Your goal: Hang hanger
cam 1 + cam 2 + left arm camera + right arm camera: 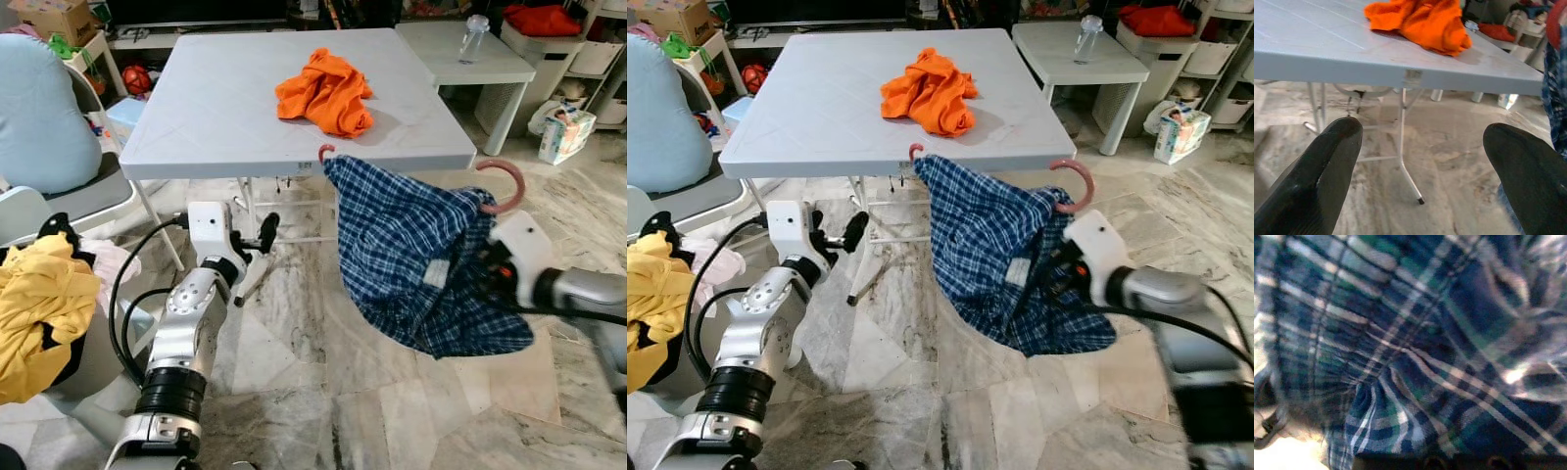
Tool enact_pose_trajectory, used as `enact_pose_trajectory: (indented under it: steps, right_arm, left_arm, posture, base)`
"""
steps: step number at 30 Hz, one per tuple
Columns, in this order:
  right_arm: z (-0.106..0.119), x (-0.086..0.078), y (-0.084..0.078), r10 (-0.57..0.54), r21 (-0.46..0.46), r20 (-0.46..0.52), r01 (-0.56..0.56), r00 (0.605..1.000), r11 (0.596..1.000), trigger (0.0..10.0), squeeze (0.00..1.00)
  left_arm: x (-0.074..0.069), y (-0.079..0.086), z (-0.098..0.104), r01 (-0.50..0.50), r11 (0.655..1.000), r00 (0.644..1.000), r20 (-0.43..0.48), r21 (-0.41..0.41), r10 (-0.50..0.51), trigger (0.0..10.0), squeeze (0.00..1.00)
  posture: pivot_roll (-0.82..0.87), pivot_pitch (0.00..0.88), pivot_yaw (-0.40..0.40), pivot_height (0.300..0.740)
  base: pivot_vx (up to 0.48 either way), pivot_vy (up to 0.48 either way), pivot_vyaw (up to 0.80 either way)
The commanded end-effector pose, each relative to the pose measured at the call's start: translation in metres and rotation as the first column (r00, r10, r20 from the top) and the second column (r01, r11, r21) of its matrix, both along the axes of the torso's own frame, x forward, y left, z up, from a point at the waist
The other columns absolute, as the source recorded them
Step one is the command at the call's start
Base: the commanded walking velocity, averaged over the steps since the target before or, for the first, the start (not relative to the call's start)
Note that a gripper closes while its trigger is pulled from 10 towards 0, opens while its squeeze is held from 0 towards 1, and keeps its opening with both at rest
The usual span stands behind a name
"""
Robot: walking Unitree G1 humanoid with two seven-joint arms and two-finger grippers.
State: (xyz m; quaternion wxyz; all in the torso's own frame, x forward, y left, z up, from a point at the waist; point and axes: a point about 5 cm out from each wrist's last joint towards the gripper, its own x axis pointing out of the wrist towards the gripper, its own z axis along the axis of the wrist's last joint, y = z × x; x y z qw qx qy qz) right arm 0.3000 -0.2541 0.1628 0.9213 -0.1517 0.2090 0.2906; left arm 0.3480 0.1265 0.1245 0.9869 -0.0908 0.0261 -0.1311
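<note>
White table (225, 117), R hand (487, 266) gripping plaid shirt (411, 255)

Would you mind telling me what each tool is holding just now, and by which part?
The right tool grips the blue plaid shirt on its pink hanger, near the hook end. The left tool is open and holds nothing.

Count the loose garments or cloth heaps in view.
3: orange garment on the white table, plaid shirt at the right gripper, yellow cloth far left. Others may be hidden.
</note>
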Motion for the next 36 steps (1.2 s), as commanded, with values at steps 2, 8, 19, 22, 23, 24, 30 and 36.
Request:
enact_pose_trajectory:
  steps: [2,8,19,22,23,24,30,36]
  right_arm:
    - [0.006,-0.002,0.002,0.030,0.024,0.005,-0.031,1.000,0.999,10.0,0.00]
    - [-0.005,-0.010,0.020,0.097,0.040,-0.027,-0.096,0.995,0.995,10.0,0.00]
    - [-0.010,-0.028,0.038,0.242,0.120,-0.089,-0.230,0.966,0.966,10.0,0.00]
    - [-0.010,-0.032,0.038,0.260,0.125,-0.102,-0.247,0.960,0.961,10.0,0.00]
    - [-0.010,-0.032,0.038,0.262,0.126,-0.103,-0.248,0.960,0.960,10.0,0.00]
    - [-0.010,-0.033,0.038,0.259,0.128,-0.106,-0.246,0.960,0.961,10.0,0.00]
    - [-0.016,-0.034,0.044,0.258,0.125,-0.118,-0.244,0.959,0.962,10.0,0.00]
    - [-0.017,-0.032,0.051,0.272,0.133,-0.114,-0.256,0.956,0.957,10.0,0.00]
  left_arm:
    - [0.004,-0.009,0.005,0.039,0.999,0.999,0.019,-0.014,-0.039,10.0,0.00]
    - [0.005,-0.033,0.016,0.149,0.980,0.988,0.051,-0.131,-0.144,10.0,0.00]
    - [0.004,-0.033,0.004,0.172,0.971,0.985,-0.001,-0.165,-0.175,10.0,0.00]
    - [0.004,-0.034,0.004,0.177,0.969,0.984,0.002,-0.171,-0.180,10.0,0.00]
    - [0.004,-0.035,0.005,0.179,0.968,0.983,0.002,-0.176,-0.182,10.0,0.00]
    - [0.004,-0.036,0.005,0.184,0.966,0.982,0.005,-0.181,-0.186,10.0,0.00]
    - [0.002,-0.050,0.011,0.251,0.942,0.968,0.044,-0.223,-0.248,4.8,0.00]
    - [-0.003,-0.058,0.005,0.288,0.931,0.957,0.035,-0.223,-0.288,0.0,0.00]
  posture:
    - [0.00,0.064,-0.013,0.740]
    - [0.00,0.064,-0.013,0.740]
    - [0.01,0.058,-0.008,0.740]
    - [0.00,0.058,-0.008,0.740]
    - [0.00,0.058,-0.007,0.740]
    - [0.00,0.058,-0.007,0.740]
    - [0.00,0.058,-0.006,0.740]
    - [0.01,0.059,-0.006,0.740]
  base:
    - [0.000,0.000,0.00]
    - [0.000,0.000,0.00]
    - [0.000,0.000,0.00]
    - [0.000,0.000,0.00]
    - [0.000,0.000,0.00]
    - [0.000,0.000,0.00]
    - [0.000,0.000,0.00]
    - [0.000,0.000,0.00]
